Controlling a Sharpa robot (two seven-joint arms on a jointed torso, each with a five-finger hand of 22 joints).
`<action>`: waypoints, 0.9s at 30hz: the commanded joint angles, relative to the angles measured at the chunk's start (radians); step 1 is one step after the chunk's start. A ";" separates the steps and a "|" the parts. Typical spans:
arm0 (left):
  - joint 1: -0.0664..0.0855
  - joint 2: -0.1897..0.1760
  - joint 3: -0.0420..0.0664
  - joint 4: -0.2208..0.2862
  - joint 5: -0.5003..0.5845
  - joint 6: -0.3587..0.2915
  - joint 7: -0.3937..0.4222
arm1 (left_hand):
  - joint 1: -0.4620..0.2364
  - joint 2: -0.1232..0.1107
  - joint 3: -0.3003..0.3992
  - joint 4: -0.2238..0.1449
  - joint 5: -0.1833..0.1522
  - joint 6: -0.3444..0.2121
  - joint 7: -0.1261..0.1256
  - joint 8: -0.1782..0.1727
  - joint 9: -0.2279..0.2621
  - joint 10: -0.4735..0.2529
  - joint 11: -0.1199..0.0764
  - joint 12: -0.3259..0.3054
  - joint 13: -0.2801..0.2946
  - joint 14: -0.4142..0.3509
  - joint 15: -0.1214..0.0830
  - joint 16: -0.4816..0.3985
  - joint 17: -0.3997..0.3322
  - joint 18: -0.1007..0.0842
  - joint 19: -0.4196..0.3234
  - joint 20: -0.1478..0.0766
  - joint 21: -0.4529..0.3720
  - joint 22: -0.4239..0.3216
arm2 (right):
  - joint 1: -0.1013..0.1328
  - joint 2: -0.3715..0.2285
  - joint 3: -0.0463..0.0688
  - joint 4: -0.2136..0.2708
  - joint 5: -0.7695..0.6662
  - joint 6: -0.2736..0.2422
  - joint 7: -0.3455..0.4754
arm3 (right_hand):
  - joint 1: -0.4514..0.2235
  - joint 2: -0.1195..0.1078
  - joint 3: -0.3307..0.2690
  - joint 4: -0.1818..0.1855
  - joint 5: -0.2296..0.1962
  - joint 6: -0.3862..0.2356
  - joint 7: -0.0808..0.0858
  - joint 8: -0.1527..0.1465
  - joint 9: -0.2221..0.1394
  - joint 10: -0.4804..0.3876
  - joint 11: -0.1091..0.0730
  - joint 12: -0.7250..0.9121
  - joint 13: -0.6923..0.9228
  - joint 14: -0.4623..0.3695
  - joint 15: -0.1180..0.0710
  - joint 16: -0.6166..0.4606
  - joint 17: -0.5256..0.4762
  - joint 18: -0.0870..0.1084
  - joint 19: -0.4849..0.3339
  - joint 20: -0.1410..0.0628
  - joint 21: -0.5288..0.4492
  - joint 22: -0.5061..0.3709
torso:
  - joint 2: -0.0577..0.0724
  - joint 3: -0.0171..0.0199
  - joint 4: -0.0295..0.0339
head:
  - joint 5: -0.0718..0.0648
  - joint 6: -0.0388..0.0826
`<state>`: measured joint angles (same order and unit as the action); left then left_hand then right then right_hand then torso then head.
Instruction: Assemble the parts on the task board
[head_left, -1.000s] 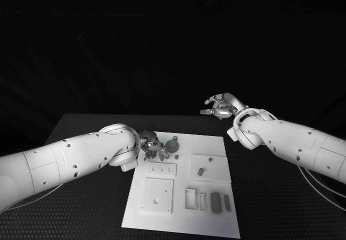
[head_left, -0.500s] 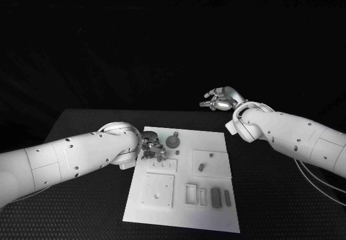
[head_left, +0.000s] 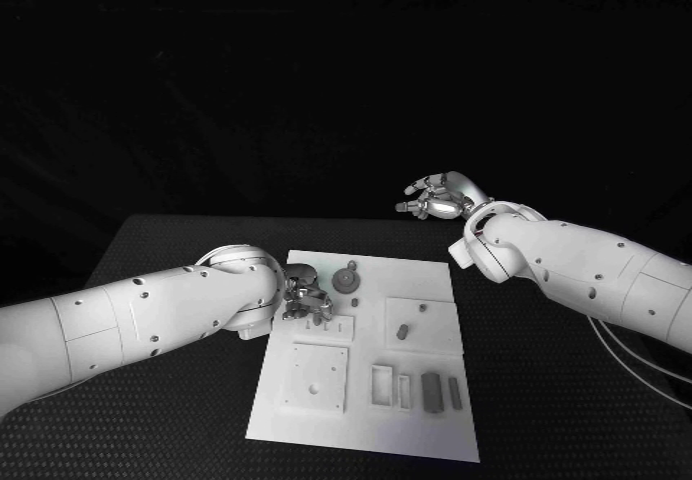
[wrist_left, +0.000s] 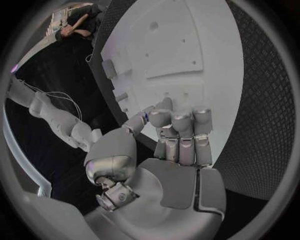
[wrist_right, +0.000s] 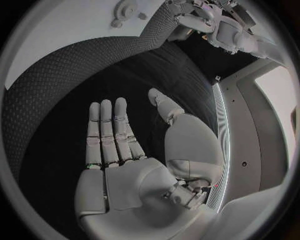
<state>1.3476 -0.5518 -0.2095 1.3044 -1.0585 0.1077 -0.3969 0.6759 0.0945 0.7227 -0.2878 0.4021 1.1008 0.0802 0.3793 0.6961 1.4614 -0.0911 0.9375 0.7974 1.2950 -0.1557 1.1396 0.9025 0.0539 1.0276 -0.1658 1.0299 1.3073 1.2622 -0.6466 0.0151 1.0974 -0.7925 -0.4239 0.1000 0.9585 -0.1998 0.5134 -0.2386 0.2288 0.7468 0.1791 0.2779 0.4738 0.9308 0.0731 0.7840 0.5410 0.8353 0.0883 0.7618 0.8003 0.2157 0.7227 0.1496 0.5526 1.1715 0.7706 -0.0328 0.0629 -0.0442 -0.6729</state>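
The white task board lies in the middle of the table. A grey gear stands near its far left corner. My left hand hovers just left of the gear, over the small peg plate. Its fingers bend down toward the board with the thumb beside them; whether anything is pinched is hidden. My right hand is raised beyond the board's far right corner, its palm flat, thumb apart from the fingers, holding nothing.
Nearer on the board are a square plate with a hole, a small grey piece on another square plate, two empty frames and two grey bars beside them. Black table surrounds the board.
The whole picture has shifted a little, so the camera moved. Against the board, my left hand has come slightly nearer, toward the peg plate. The right hand stays raised and open.
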 joint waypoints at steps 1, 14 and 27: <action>-0.003 0.005 -0.001 -0.002 -0.016 0.012 0.001 | 0.006 0.001 0.029 0.001 0.013 0.107 -0.092 0.007 0.003 -0.032 -0.032 0.007 -0.004 0.023 -0.049 0.009 -0.006 0.012 -0.008 -0.105 0.005 -0.001 | 0.000 0.002 0.001 0.002 0.008 0.023 0.012 | 0.007 0.004 -0.008 0.001 0.007 0.012 0.033 0.007 -0.002 -0.189 0.068 -0.002 -0.008 -0.007 0.001 0.000 -0.004 -0.009 -0.011 0.001 -0.007 0.002 | 0.000 -0.0008 -0.0008 | 0.000 -0.003; -0.011 0.010 -0.008 -0.015 -0.022 0.019 0.005 | -0.004 0.006 0.030 0.001 0.033 0.118 -0.096 0.015 0.004 -0.032 -0.036 0.016 -0.015 0.021 -0.044 0.024 -0.024 0.008 -0.008 -0.101 -0.003 -0.009 | 0.000 0.007 0.001 -0.001 0.012 0.040 0.015 | 0.006 0.014 -0.010 -0.006 0.020 0.005 0.032 0.023 -0.025 -0.203 0.099 -0.105 -0.221 -0.066 0.047 -0.111 -0.160 -0.018 -0.094 0.038 -0.133 -0.037 | 0.000 -0.0002 -0.0014 | -0.002 -0.009; -0.011 0.016 -0.008 -0.020 -0.022 0.048 0.002 | -0.006 0.009 0.033 -0.001 0.046 0.119 -0.097 0.017 0.004 -0.033 -0.037 0.020 -0.020 0.019 -0.043 0.032 -0.032 0.007 -0.007 -0.101 -0.006 -0.010 | 0.000 0.008 0.001 0.000 0.012 0.040 0.015 | 0.009 0.015 -0.014 -0.006 0.020 0.006 0.032 0.026 -0.030 -0.194 0.099 -0.106 -0.248 -0.071 0.052 -0.117 -0.178 -0.018 -0.100 0.042 -0.145 -0.036 | 0.000 0.0000 -0.0008 | -0.003 -0.009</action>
<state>1.3366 -0.5389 -0.2179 1.2832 -1.0763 0.1275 -0.3970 0.6666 0.0913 0.7227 -0.2877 0.4270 1.1062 0.0789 0.3899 0.6991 1.4613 -0.0910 0.9526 0.7779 1.2951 -0.1558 1.1658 0.8714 0.0527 1.0253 -0.1678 1.0299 1.2989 1.2623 -0.6401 0.0151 1.0959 -0.7824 -0.3976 0.1025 0.9664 -0.1920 0.5024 -0.2442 0.2441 0.7445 0.1814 0.2981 0.4452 0.9307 0.0732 0.6813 0.2940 0.7635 0.1310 0.6497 0.6234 0.2008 0.6281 0.1872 0.4138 1.1355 0.7705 -0.0329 0.0619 -0.0461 -0.6818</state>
